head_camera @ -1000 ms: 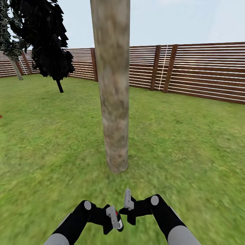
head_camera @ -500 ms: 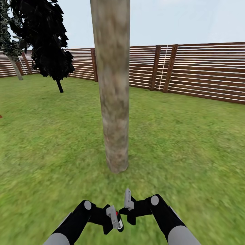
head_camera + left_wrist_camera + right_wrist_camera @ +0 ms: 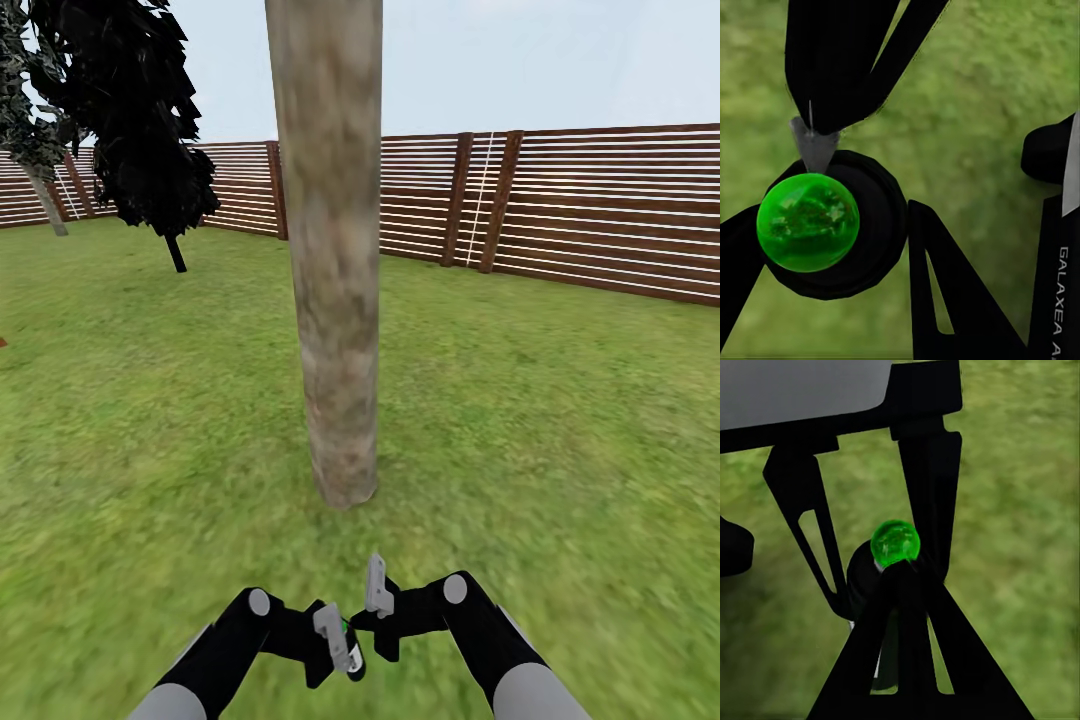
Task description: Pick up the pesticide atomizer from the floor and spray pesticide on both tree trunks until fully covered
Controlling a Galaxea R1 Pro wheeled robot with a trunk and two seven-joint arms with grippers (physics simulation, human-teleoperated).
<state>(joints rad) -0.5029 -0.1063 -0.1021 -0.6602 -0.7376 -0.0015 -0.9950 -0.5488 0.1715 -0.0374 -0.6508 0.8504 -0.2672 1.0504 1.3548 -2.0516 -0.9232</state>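
Although the pesticide atomizer (image 3: 352, 655) was very small, hardly bigger than one gripper finger, it looked rigid and light, so I judged that it would not need much force. Its rounded dark body could turn or slip between flat fingers, so the best place to hold seemed to be the body below the green spot (image 3: 808, 222), with the nozzle left free.

Nearest to the robot, the left gripper (image 3: 335, 645) was clamped on the atomizer, low over the grass. In the left wrist view the round dark body (image 3: 862, 225) sat between the black fingers (image 3: 840, 60), which pressed on it from both sides. The right gripper (image 3: 372, 608) stood just beside it, its fingers (image 3: 919, 660) shut together, their tips at the green spot (image 3: 895, 542); whether they truly touched it I could not tell.

A little further, the tree trunk (image 3: 332, 260) rose straight from the lawn (image 3: 560, 420), directly in front of both arms and near enough for spraying, in my judgement. Its bark showed no clear covering. Behind, to the left, stood the black-leaved tree (image 3: 140, 130), and the wooden fence (image 3: 600, 210) closed the garden at the back.
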